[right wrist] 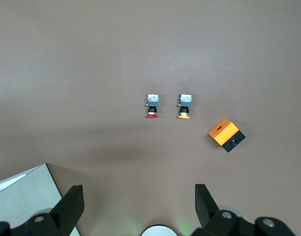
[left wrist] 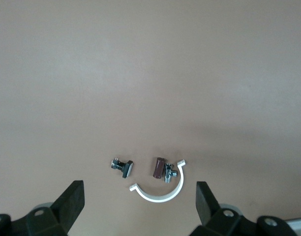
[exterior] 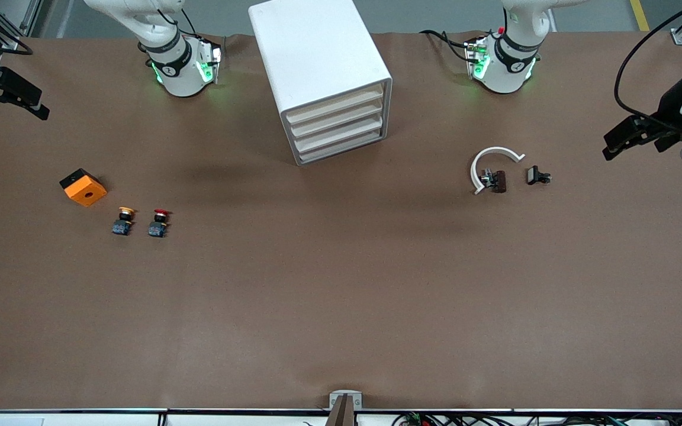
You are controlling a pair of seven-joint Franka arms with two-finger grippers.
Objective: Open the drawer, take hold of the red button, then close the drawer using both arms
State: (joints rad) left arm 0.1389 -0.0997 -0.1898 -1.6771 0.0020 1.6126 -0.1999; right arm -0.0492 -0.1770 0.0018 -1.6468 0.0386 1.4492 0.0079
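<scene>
All four drawers (exterior: 337, 127) in the white cabinet (exterior: 317, 65) top center are shut. The red button (exterior: 158, 222) sits left of middle beside a yellow-capped button (exterior: 123, 220). Left gripper (exterior: 637, 135) and right gripper (exterior: 12, 94) hang at the frame edges, jaws wide, holding nothing.

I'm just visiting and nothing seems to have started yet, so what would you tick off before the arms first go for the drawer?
1. All four drawers of the cabinet shut: ok, fronts look flush.
2. Red button on the table toward the right arm's end, nothing on it: ok.
3. Not confused with its twin: ok, the yellow-capped button stands beside it, apart; the orange cube lies farther from the front camera.
4. Right gripper open, holding nothing: ok.
5. Left gripper open, holding nothing: ok, over the white clip.
6. Which drawer is meant: cannot tell.
</scene>
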